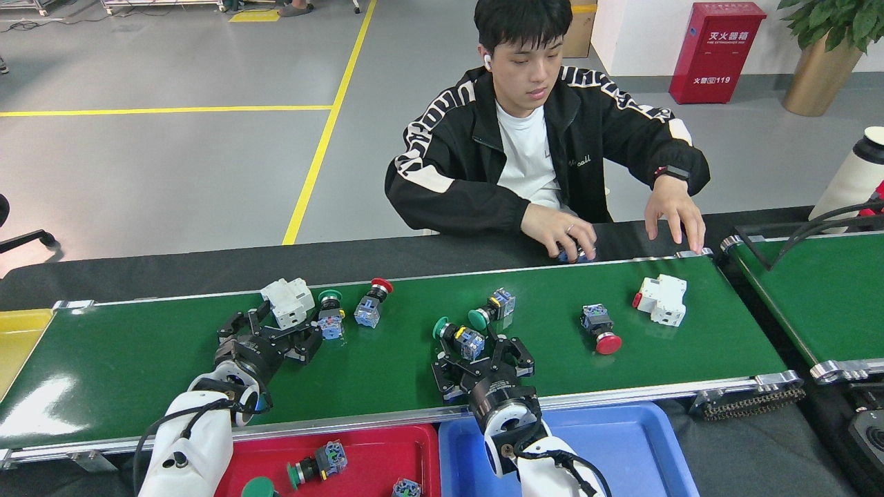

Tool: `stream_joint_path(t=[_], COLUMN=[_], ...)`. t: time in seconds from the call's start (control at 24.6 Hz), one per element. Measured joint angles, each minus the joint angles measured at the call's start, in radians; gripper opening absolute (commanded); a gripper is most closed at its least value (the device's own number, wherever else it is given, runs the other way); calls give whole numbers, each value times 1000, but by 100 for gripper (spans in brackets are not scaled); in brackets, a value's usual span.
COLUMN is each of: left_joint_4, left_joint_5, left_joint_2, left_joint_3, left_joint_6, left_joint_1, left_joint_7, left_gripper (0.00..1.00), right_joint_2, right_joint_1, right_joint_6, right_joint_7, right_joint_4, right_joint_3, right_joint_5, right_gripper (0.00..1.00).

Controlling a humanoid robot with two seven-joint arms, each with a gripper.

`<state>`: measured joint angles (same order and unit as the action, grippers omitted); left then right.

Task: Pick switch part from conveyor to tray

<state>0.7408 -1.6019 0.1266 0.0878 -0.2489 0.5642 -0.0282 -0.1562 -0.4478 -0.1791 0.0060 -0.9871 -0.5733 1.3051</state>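
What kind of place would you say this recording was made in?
Probably a factory-style sorting test cell: a green conveyor carries push-button switch parts, sorting trays sit below, and yellow floor lines mark the concrete floor.

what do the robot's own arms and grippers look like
Both arms end in white rounded shells with thin black cables. Left gripper and right gripper are black, skeletal linkage claws on black cylindrical wrists ringed in silver; any markings are too small to read.
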Motion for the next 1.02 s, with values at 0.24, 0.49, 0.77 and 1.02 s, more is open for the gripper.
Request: stream_joint_path(t=[0.24, 0.49, 0.77, 1.02], left_joint_4=[-4, 23, 102, 308], left_joint_5=[11, 30, 35, 76], left_joint_2=[0, 4, 35, 109], left_joint_3=[-31, -38, -85, -196], left_joint_6=[-4, -4, -13, -87], left_joint_1=[-2, -27, -93, -276], left_joint_7=[10, 16, 18, 17], left_gripper=[6, 6, 6, 6], right_joint_2=[7, 41, 270, 193], right_joint_1=[-1, 12, 302, 347], right_joint_6=[77, 145, 488, 579], right_joint_7=[-11, -16, 10, 94], right_joint_4=[-2, -108, -555, -560], right_joint_3=[5, 7, 9, -29], right_joint_5=[-21, -70, -149, -104], right_gripper=[10, 10, 27, 98])
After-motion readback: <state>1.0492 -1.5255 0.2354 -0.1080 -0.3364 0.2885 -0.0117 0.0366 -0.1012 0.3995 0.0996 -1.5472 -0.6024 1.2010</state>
